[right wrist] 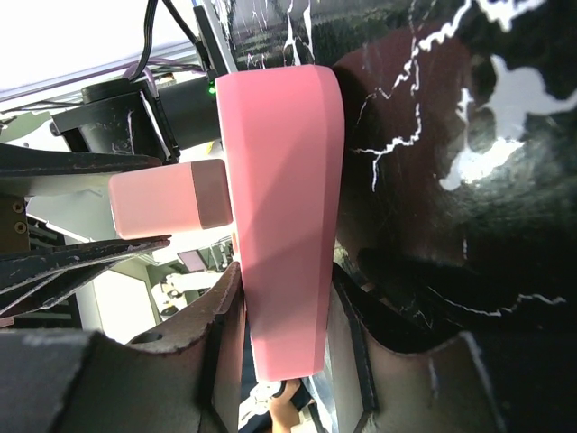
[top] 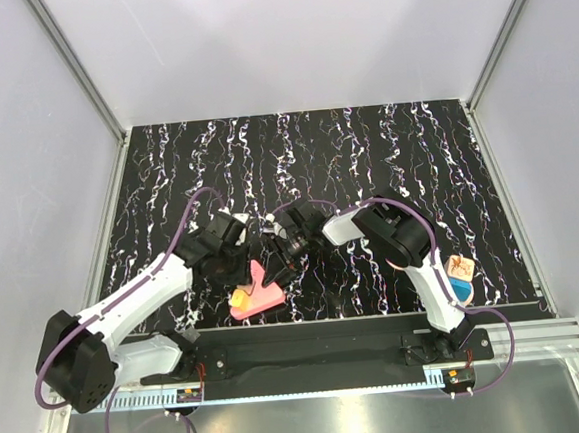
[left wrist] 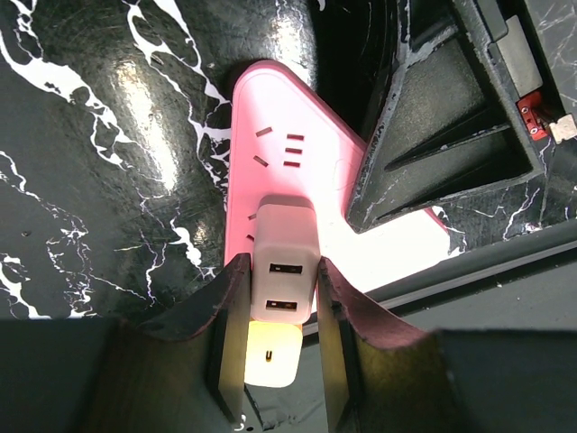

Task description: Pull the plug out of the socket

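Where the plug sits: the white plug (left wrist: 284,271) is pushed into the flat face of the pink socket (left wrist: 288,162), down at the near edge of the worktop (top: 365,150), and it is not out yet
Left pincer: the left pincer (left wrist: 282,275) is closed on the plug, one finger on each side
Right pincer: the right pincer (right wrist: 284,298) is closed on the socket and holds it by its thin edge
Job now: I think one arm has to hold the socket while the other pulls the plug straight out
Slip: the plug looks smooth, so a hard tug could make the fingers slide off it
Twist: the socket is held only at one end, so a pull could turn it in the grip
Bend: a sideways pull could jam the pins
Drop: if the plug pops out fast, the socket could fall on the worktop
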